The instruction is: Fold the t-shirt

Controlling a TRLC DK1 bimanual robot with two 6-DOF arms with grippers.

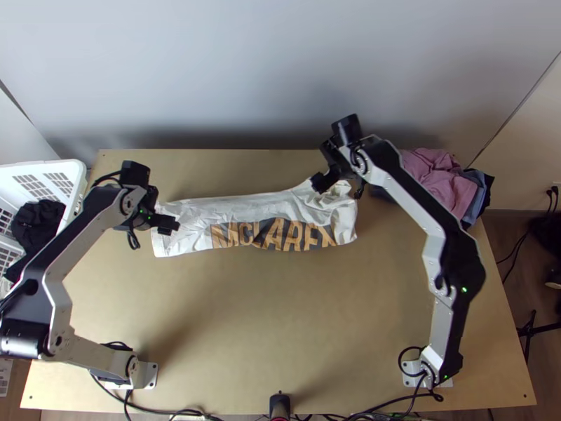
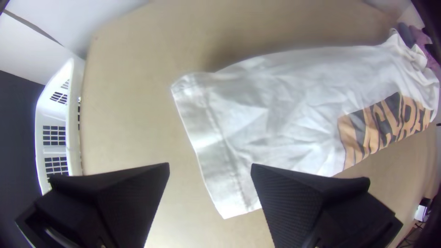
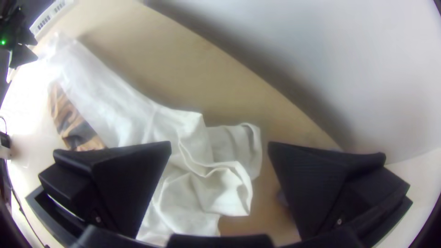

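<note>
My desk [image 1: 280,330] reads like a clock with twelve at the far edge and six at the near one. The white t-shirt [image 1: 259,207] lies a little toward twelve from the middle, laid lengthwise in a long, narrow strip, creased along its length. It runs from around ten o'clock across to one, and its dark panel with orange lettering [image 1: 273,235] faces six. The strip's end toward ten lies fairly flat, with a stitched hem [image 2: 209,151] running across it; the other end is rumpled into loose folds [image 3: 202,174].

I have my left claw [image 1: 158,207] at ten o'clock, its two fingers spread wide by the hemmed end, pinching nothing. My right claw [image 1: 331,154] is at one o'clock, beside the rumpled end, spread just as wide, with no cloth caught in it. Whether either one touches the shirt, I cannot tell.

Out at ten o'clock, past my left claw, stands a white basket [image 1: 79,184] with dark clothing [image 1: 38,221] in it. At two o'clock, a pile of pink, blue and dark clothes [image 1: 438,179] sits bunched near the desk's edge. Black cables [image 1: 165,412] trail along the six o'clock side.
</note>
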